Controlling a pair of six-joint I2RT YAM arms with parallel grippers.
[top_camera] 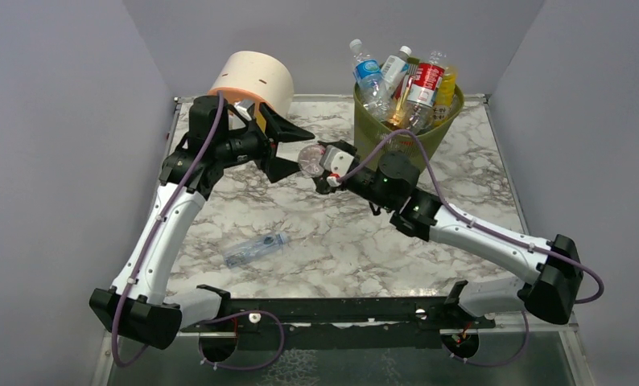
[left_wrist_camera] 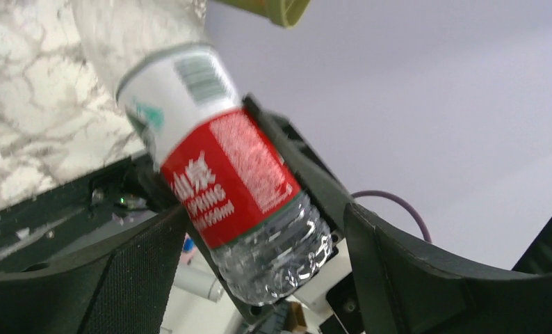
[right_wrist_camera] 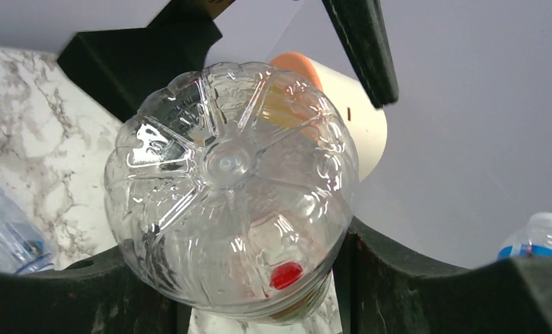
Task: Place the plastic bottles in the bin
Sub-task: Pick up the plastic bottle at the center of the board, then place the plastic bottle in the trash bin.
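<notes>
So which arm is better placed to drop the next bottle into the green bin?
The right arm. The right tool grips the red-labelled clear bottle close beside the bin. The left tool is open, holds nothing, and is farther off, by the cream round box.

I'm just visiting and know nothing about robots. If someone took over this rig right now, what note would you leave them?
Left gripper: open and empty, its fingers facing the held bottle.
Right gripper: shut on a red-labelled clear bottle, beside the bin.
Done: bottles are piled in the bin above its rim.
Left to do: drop the held bottle in, then fetch the one clear bottle lying on the marble table in front of the arm bases.
</notes>
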